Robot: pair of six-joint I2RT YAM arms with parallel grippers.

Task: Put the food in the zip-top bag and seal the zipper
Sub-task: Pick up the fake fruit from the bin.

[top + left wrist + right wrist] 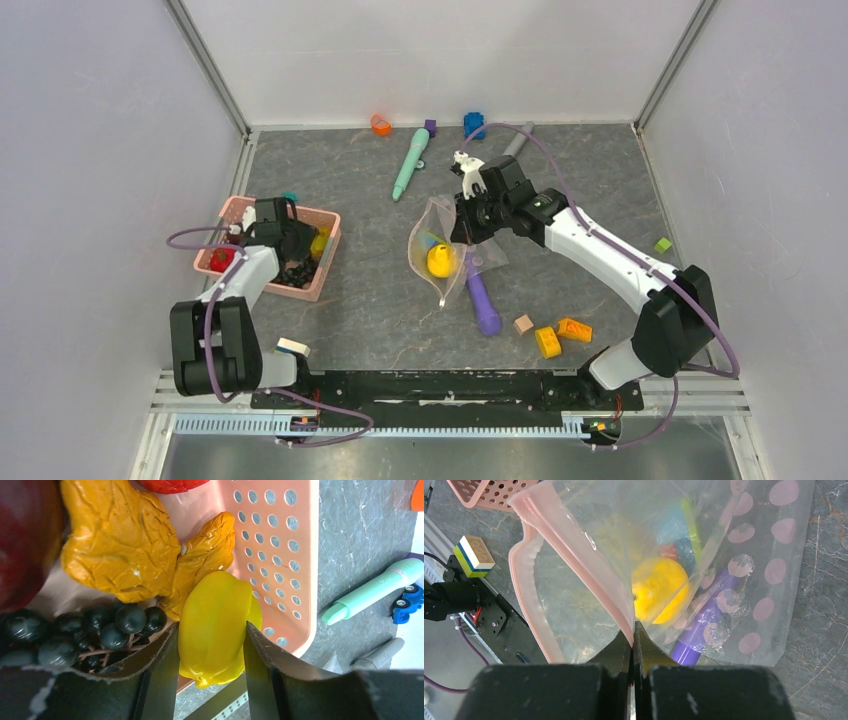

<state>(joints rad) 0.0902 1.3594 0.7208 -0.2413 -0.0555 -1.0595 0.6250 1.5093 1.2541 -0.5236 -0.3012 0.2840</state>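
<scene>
Where the grey table spreads between the white walls, the two arms reach over it from the near edge. The left gripper hangs in the pink basket at the left. Its fingers are part-way apart and press on both sides of a ribbed yellow food.

The right gripper is near the middle of the table, its fingers closed tight on one lip of the zip-top bag. The bag lies just left of this gripper. Its mouth gapes, and the pink zipper runs in two separate strips.

A purple marker lies with its far end at the bag; whether inside or beneath it I cannot tell. A teal marker lies farther back.

In the basket, beside the gripped piece, are a knobbly orange-yellow food, a dark red food and a bunch of dark grapes. A round yellow fruit sits inside the bag, touching a blue and green thing too blurred to name.

Near the right arm's base lie two orange-yellow blocks and a tan cube. A blue toy car stands at the far wall.
</scene>
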